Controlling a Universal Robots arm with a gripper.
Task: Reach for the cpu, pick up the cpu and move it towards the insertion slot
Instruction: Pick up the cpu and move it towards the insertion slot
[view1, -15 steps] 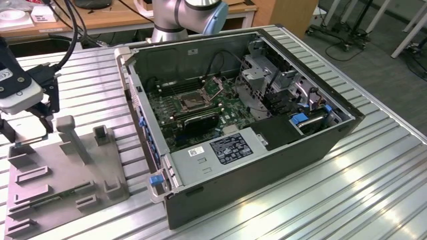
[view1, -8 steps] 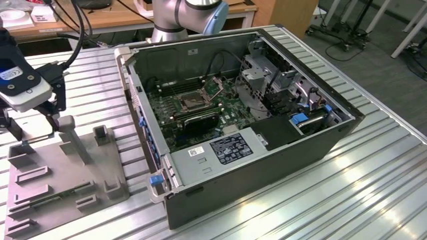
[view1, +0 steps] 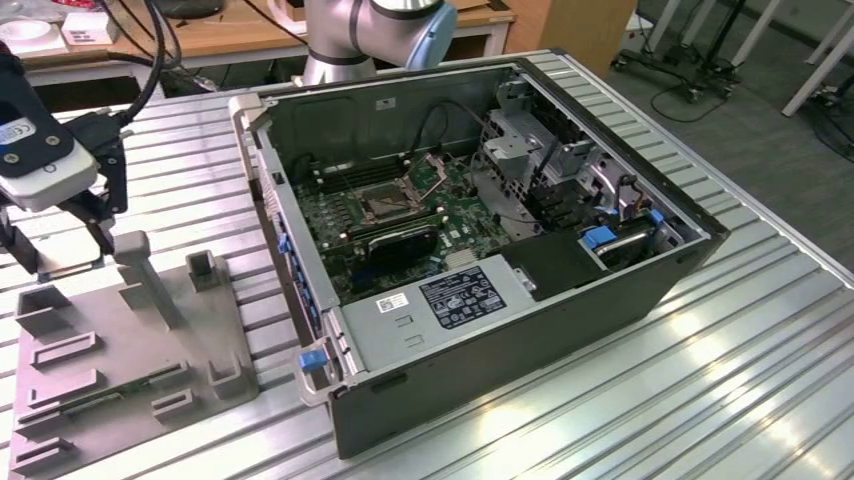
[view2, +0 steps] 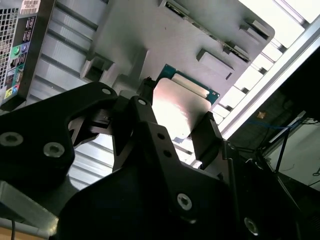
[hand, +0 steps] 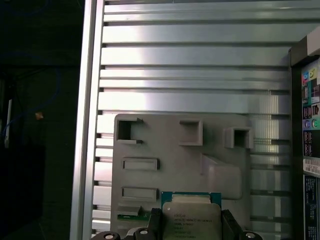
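Observation:
In both wrist views the cpu (hand: 190, 216) (view2: 181, 106), a silvery square chip with a green rim, sits between the black fingers (hand: 155, 223) of my gripper (hand: 191, 228) (view2: 177, 119), which is shut on its two opposite edges. The chip hangs in the air above the grey fixture plate (hand: 180, 160). In the exterior view my gripper (view1: 60, 248) is at the far left, over the back end of the fixture plate (view1: 134, 345). The insertion slot (view1: 379, 206), a dark square framed by a silver bracket, lies on the motherboard inside the open computer case, well to the exterior view's right of the gripper.
The open computer case (view1: 641, 290) stands in the middle of the slatted metal table (view1: 747, 380), its raised side wall (view1: 274, 200) between gripper and motherboard. Upright grey blocks (view1: 144, 270) rise from the fixture plate. The table edge (hand: 86, 125) lies close beside the fixture.

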